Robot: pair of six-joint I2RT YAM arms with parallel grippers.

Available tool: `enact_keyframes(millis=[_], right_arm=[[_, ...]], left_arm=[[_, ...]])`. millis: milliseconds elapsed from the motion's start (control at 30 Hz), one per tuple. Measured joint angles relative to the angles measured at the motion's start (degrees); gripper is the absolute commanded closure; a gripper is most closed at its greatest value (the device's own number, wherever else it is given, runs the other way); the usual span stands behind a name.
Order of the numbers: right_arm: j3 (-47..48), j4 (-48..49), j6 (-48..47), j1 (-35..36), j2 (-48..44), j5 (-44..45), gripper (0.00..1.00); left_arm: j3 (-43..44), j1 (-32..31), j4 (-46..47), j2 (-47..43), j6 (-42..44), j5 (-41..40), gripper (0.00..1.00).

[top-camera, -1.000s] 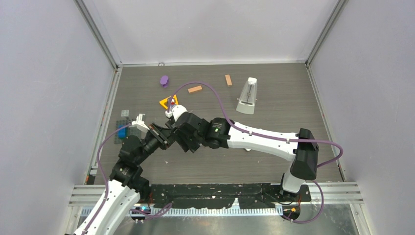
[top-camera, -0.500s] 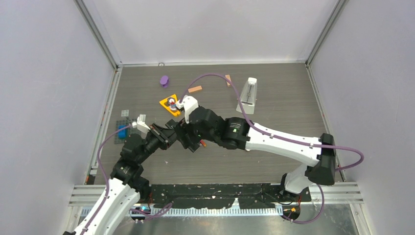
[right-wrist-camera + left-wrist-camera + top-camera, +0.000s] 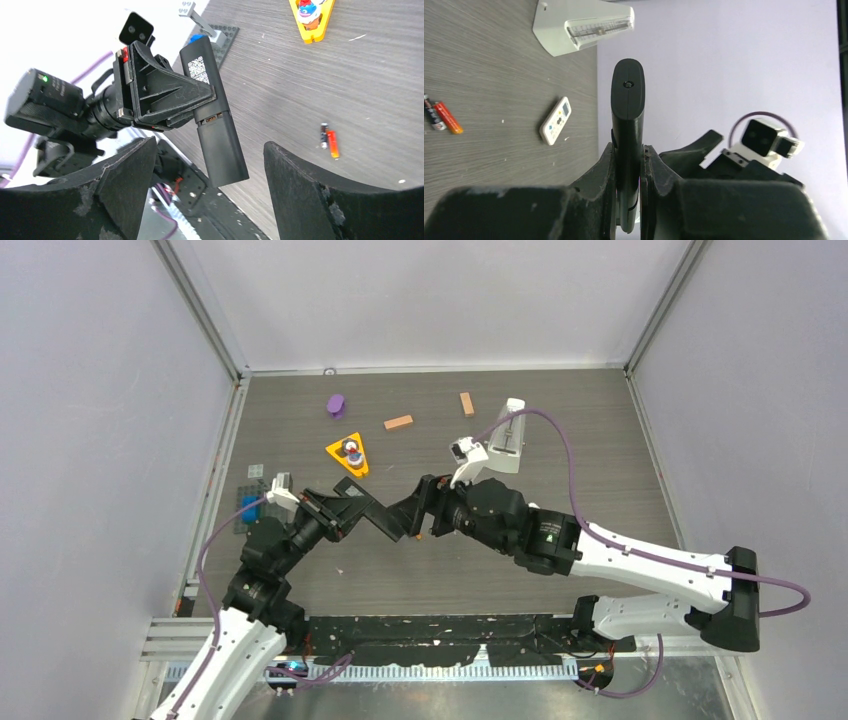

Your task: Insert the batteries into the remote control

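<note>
Left gripper [image 3: 628,152] clamps slim black remote [image 3: 212,112] bearing a QR label [image 3: 198,70]; right gripper [image 3: 210,167] jaws apart; 2 batteries [image 3: 328,141] touching.

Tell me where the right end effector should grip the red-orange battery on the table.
Come straight down and pinch the red-orange battery across its width, at the end sticking out past the dark battery. It lies flat, and the dark one lies close alongside the rest, so a finger likely fits only there.
</note>
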Motion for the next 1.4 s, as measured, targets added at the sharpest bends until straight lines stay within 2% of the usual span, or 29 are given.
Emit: enact_keyframes(millis=[300, 600, 933, 1200, 1400], right_arm=[[-9.14, 12.39, 12.66, 0.00, -2.64, 2.08, 0.16], [-9.97, 21.42, 17.53, -0.09, -0.90, 0.61, 0.19], [-9.99, 25.27, 20.22, -1.95, 2.86, -2.49, 0.33], [-9.16, 27.45, 20.59, -2.14, 6.10, -4.42, 0.41], [-7.54, 28.15, 21.35, -2.58, 8.11, -5.70, 0.51]], left_arm=[[0.02, 0.00, 2.86, -1.07, -8.39, -0.63, 1.00], [-0.04, 0.00, 8.35, -1.73, -16.28, -1.75, 1.00], [-0.04, 0.00, 7.67, -5.27, -19.04, -3.87, 1.00], [-0.04, 0.00, 6.82, -5.01, -20.17, -4.24, 1.00], [-0.04, 0.00, 7.13, -3.82, -21.88, -4.20, 1.00]])
